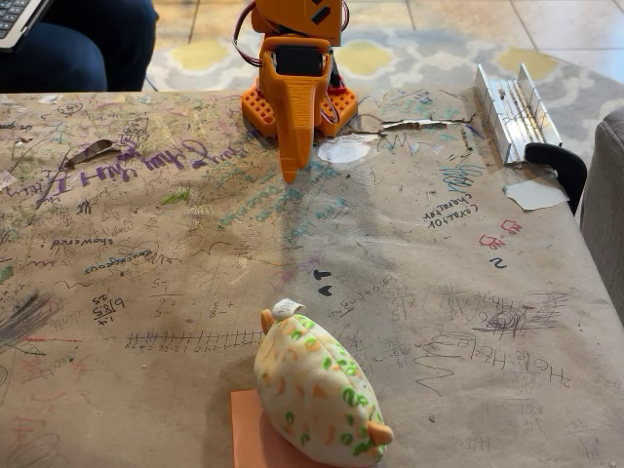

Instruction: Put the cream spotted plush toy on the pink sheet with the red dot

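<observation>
- Fixed view: my end effector [291,166] hangs at upper centre, tip down near the bench [146,292], grasping nothing; whether its fingers are parted, I cannot tell.
- The cream spotted plush toy [317,390] lies at lower centre, overlapping the pink sheet [255,434].
- I judge placement looks done; next, only a check.

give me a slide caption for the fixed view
Cream spotted plush toy resting on the pink sheet, orange arm's hand pointing down far behind it.

The orange arm sits folded at the desk's [117,224] far edge, its tool [290,174] pointing straight down, tip at the surface, fingers together, holding nothing.
</observation>
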`<move>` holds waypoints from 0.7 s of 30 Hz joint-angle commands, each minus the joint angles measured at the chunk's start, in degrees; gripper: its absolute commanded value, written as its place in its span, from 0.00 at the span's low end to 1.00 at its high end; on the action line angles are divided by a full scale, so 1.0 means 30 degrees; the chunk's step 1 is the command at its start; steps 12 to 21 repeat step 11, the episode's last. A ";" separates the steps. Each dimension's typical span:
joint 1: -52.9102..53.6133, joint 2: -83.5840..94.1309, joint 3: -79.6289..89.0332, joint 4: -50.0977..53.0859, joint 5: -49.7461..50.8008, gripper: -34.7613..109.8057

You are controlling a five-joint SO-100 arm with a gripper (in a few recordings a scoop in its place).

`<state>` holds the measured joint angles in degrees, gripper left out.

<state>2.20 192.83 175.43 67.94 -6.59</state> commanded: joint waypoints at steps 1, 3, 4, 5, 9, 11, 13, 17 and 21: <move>0.0586 0.0146 -0.0234 0.0117 0.0146 0.43; 0.0557 0.0146 -0.0234 0.0117 0.0146 0.42; 0.0498 0.0146 -0.0234 0.0117 0.0059 0.42; 0.0381 0.0146 -0.0234 0.0117 0.0000 0.41; -0.0469 0.0146 -0.0234 0.0176 -0.0762 0.39; -0.1318 0.0146 -0.0234 0.0234 -0.1465 0.38; -0.1318 0.0146 -0.0234 0.0234 -0.1465 0.38; -0.1318 0.0146 -0.0234 0.0234 -0.1465 0.38; -0.1318 0.0146 -0.0234 0.0234 -0.1465 0.38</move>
